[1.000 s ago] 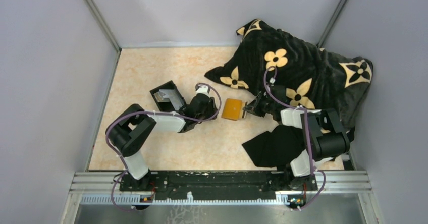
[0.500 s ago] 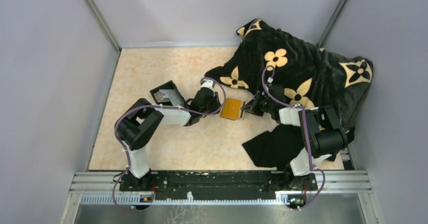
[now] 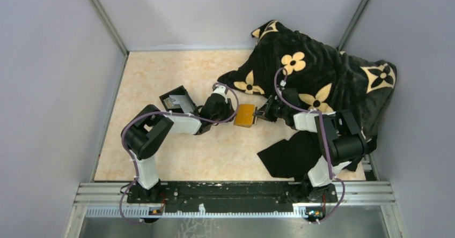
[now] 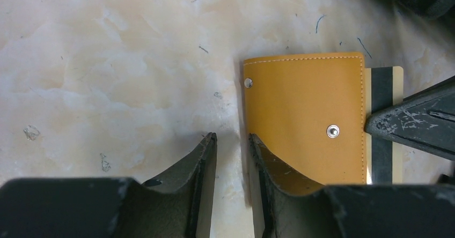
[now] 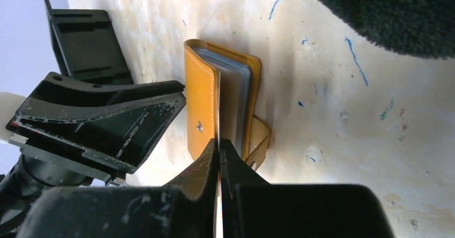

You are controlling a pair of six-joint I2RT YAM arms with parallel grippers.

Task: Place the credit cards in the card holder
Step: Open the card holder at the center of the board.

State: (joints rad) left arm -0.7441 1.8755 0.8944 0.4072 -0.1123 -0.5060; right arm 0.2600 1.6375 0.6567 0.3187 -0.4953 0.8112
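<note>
At the near right a black cloth point(image 3: 290, 153) lies on the bench point(image 3: 161, 72). Bare surface is left between it and the work, so room for a retreat toward the near edge is judged ample. At mid-bench the card holder point(image 4: 303, 117) lies partly opened, flanked on the left by the left jaws and on the right by the right jaws. The right jaws are pressed together on the edge of a credit card point(image 4: 383, 114), which is seen partly slid into the holder with its dark-striped end protruding on the right. The left jaws are narrowly spread, with only bare bench seen in the gap. One of them lies over a corner on the holder's left side, and it cannot be told whether it presses down. The chief risk is judged to be that the holder is shoved leftward by the card rather than filled, should the bracing be too light. The card could also be caught on the clear inner sleeves, bowed, or twisted out of the pinch if driven off-line. Farther left a black box point(image 3: 177, 99) sits close by the left arm, so little room is left there. At the far right a flowered blanket point(image 3: 322, 77) crowds the right arm, where a snagged cable is conceivable.
</note>
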